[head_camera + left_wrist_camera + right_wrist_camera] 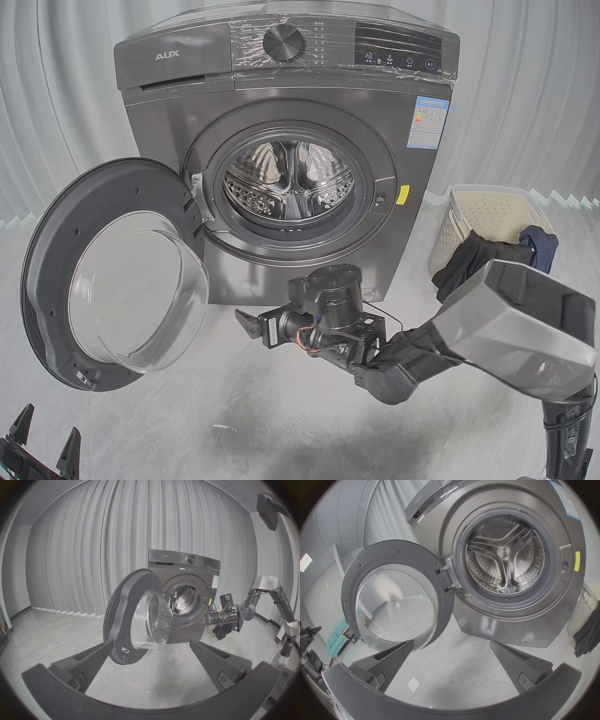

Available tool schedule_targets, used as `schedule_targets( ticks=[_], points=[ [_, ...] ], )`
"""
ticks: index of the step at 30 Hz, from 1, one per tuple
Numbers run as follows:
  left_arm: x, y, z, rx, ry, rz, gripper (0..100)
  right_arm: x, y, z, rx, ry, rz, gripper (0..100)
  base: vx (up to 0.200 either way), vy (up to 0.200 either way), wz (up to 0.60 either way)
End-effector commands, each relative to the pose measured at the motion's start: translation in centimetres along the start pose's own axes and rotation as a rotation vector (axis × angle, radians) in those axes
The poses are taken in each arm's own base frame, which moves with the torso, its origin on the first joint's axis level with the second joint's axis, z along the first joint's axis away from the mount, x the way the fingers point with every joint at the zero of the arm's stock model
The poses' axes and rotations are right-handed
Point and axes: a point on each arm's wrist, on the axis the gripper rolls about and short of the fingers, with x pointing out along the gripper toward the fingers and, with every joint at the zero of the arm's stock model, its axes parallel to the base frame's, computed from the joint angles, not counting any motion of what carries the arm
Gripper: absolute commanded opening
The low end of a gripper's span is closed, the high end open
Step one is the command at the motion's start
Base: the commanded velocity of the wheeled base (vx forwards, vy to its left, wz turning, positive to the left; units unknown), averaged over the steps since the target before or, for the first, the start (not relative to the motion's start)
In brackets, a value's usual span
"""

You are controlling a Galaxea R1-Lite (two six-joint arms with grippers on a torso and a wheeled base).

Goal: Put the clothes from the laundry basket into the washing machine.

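Clothes (500, 255) number two: a black piece (465, 262) and a navy piece (540, 247) draped over the basket (494, 209) rim just right of the washer (281, 181); the head view takes in both, the right wrist view the black. Left claw (150, 655) and right claw (450, 655) gape empty in front of the washer, its one door (112, 275) swung open.

Your right arm (500, 325) comes in from the right side, elbow bent high and forearm running leftward. The wrist (331, 300) is roughly level. Right gripper (451, 644): fingers (393, 658) spread wide, empty. Your left gripper (50, 422) sits low at the near left, its fingers (215, 664) also spread, empty.
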Motion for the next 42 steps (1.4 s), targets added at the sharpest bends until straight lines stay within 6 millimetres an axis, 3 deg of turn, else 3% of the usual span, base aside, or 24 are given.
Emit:
schedule_targets(
  ticks=[1, 6, 7, 8, 10, 11, 15, 18, 22, 26, 27, 29, 34, 42],
  points=[
    [0.0, 0.0, -0.5, -0.001, 0.001, 0.001, 100, -8.0, -2.6, 5.0, -0.034, -0.084, -0.06, 100, 0.0, 0.0, 0.0],
    [0.0, 0.0, -0.5, -0.001, 0.001, -0.001, 100, -14.8, -4.4, 5.7, -0.053, -0.138, -0.122, 100, 0.0, 0.0, 0.0],
    [0.0, 0.0, -0.5, -0.001, 0.001, -0.001, 100, -14.8, -4.4, 5.7, -0.053, -0.138, -0.122, 100, 0.0, 0.0, 0.0],
    [0.0, 0.0, -0.5, -0.001, 0.001, 0.001, 100, -17.7, -4.9, 6.1, -0.056, -0.17, -0.139, 100, 0.0, 0.0, 0.0],
    [0.0, 0.0, -0.5, -0.001, 0.001, 0.001, 100, -19.5, -5.1, 6.3, -0.053, -0.193, -0.15, 100, 0.0, 0.0, 0.0],
    [0.0, 0.0, -0.5, -0.002, 0.001, 0.001, 100, -21.6, -5.3, 6.4, -0.053, -0.213, -0.161, 100, 0.0, 0.0, 0.0],
    [0.0, 0.0, -0.5, -0.001, 0.001, -0.001, 100, -26.6, -5.9, 6.6, -0.044, -0.275, -0.22, 100, 0.0, 0.0, 0.0],
    [0.0, 0.0, -0.5, -0.002, 0.001, 0.001, 100, -29.8, -6.0, 6.5, -0.034, -0.329, -0.27, 100, 0.0, 0.0, 0.0],
    [0.0, 0.0, -0.5, -0.001, 0.001, -0.001, 100, -34.6, -7.0, 5.0, -0.029, -0.377, -0.375, 100, 0.0, 0.0, 0.0],
    [0.0, 0.0, -0.5, -0.001, 0.001, -0.001, 100, -36.5, -7.3, 3.9, -0.034, -0.392, -0.423, 100, 0.0, 0.0, 0.0],
    [0.0, 0.0, -0.5, 0.001, 0.001, 0.001, 100, -38.3, -7.5, 2.4, -0.064, -0.402, -0.48, 100, 0.0, 0.0, 0.0],
    [0.0, 0.0, -0.5, 0.001, 0.001, -0.001, 100, -39.4, -7.7, 0.9, -0.089, -0.389, -0.536, 100, 0.0, 0.0, 0.0],
    [0.0, 0.0, -0.5, 0.001, 0.001, -0.001, 100, -42.6, -6.8, -0.7, -0.104, -0.413, -0.595, 100, 0.0, 0.0, 0.0],
    [0.0, 0.0, -0.5, 0.001, 0.001, 0.001, 100, -44.9, -6.0, -3.5, -0.095, -0.402, -0.675, 100, 0.0, 0.0, 0.0]
  ],
)
